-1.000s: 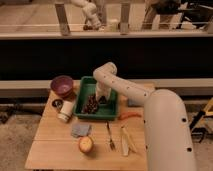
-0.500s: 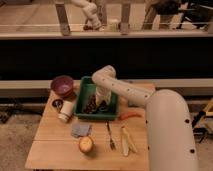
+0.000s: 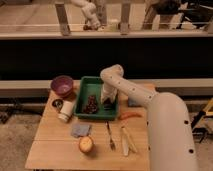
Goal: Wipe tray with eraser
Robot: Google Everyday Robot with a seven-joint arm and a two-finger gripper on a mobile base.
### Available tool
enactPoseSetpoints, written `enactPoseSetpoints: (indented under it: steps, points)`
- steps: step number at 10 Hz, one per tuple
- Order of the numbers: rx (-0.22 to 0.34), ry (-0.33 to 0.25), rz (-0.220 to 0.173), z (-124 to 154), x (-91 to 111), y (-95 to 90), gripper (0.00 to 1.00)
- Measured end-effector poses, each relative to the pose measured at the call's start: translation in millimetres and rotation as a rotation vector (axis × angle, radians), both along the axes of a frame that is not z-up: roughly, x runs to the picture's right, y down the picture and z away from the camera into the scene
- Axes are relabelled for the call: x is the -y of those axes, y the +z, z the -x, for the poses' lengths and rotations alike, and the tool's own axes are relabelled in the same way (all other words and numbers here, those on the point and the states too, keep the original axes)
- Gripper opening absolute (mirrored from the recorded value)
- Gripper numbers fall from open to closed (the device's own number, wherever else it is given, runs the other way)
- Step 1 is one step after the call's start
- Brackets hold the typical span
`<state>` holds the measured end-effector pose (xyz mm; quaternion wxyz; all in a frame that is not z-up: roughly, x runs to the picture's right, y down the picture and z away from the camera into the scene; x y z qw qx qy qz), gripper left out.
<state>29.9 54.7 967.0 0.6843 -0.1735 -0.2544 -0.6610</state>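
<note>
The green tray (image 3: 86, 89) sits at the middle back of the wooden table. A brown speckled heap (image 3: 90, 105) lies in its front left part. My white arm reaches in from the right and my gripper (image 3: 108, 102) points down into the tray's right half. A small blackish block, the eraser (image 3: 108, 104), sits at the gripper's tip on the tray floor, to the right of the heap.
A purple bowl (image 3: 62, 85) stands left of the tray, with a white cup (image 3: 65, 110) and a small dark dish (image 3: 57, 104) in front of it. A grey-blue cloth (image 3: 80, 130), an apple (image 3: 86, 144), a fork (image 3: 110, 135), a banana (image 3: 127, 140) and a carrot (image 3: 130, 115) lie near the front.
The gripper has moved from near the tray's middle to the right half of the tray.
</note>
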Motion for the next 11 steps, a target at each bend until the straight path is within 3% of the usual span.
enactPoseSetpoints:
  steps: [2,4,9,11]
  points:
    - [-0.028,0.059,-0.043,-7.1,18.2,11.8,0.05]
    - [-0.026,0.041,-0.084,6.7,25.8,7.0,0.05]
    - [0.072,-0.202,-0.134,92.3,19.7,-9.8,0.05]
    - [0.086,-0.235,-0.1,94.5,8.4,-18.0,0.05]
